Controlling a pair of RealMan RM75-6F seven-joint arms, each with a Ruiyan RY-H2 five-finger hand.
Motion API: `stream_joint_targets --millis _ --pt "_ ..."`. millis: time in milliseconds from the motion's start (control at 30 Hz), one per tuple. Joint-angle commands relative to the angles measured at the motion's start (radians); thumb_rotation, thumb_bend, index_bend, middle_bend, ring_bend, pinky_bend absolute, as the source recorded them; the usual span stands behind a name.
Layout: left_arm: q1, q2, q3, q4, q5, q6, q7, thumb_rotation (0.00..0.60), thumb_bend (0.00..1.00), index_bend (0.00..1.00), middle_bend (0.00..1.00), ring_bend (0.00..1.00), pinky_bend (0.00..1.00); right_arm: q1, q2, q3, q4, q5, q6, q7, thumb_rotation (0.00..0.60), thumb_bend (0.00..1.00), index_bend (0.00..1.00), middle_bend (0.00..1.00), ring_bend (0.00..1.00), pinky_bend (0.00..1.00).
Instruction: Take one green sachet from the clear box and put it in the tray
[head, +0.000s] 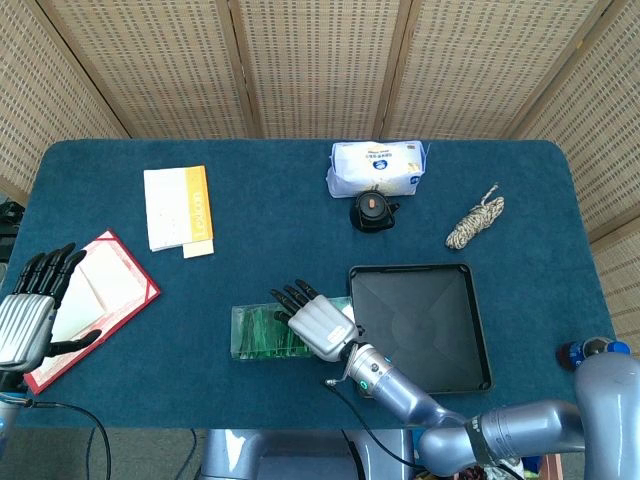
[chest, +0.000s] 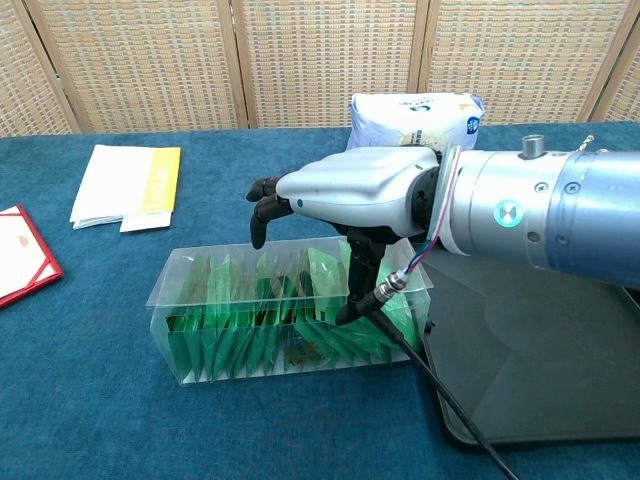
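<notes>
Right hand (chest: 345, 195) hovers palm-down over the clear box (chest: 290, 305), fingers apart and curled downward, thumb reaching toward the top of the green sachets (chest: 250, 320). Contact with a sachet possible, but neither view settles it; nothing visibly lifted. Sachets stand packed on edge inside the box, box just left of the black tray (head: 420, 325), their ends nearly touching.

Chest view shows sachets and fingertip height over the box; head view hides most of that under the hand's back but gives the layout. Only head view shows left hand (head: 30, 315), fingers spread, holding nothing, at the table's left edge over the red folder (head: 100, 290).

Far side: white-and-yellow booklet (head: 178, 207) left, white packet (head: 378, 168) with black round item (head: 372, 211) just in front, rope coil (head: 475, 222) right. Blue bottle (head: 592, 352) at near right edge.
</notes>
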Motion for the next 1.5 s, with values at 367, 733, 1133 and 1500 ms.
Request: stream_joint_targets --millis 367,733,1133,1500 --pt "0.002 0.006 0.003 0.002 0.007 -0.001 -0.017 0.6 0.06 0.0 0.0 0.0 0.0 0.031 -0.034 -0.005 0.049 0.043 0.029 -0.02 0.6 0.35 0.32 0.0 0.0 0.0" --pt "-0.003 0.009 0.001 0.004 0.003 -0.01 -0.03 0.6 0.06 0.0 0.0 0.0 0.0 0.05 -0.043 0.009 0.044 0.052 0.06 -0.023 0.6 0.61 0.37 0.0 0.0 0.0" --pt "-0.004 0.017 0.0 0.007 0.0 -0.015 -0.053 0.6 0.06 0.0 0.0 0.0 0.0 0.104 -0.039 0.09 0.061 0.119 0.081 -0.034 0.6 0.63 0.37 0.0 0.0 0.0" --pt "-0.012 0.026 -0.005 0.013 -0.012 -0.032 -0.084 0.6 0.06 0.0 0.0 0.0 0.0 0.204 -0.113 0.183 0.186 0.209 0.082 -0.049 0.6 0.63 0.37 0.0 0.0 0.0"
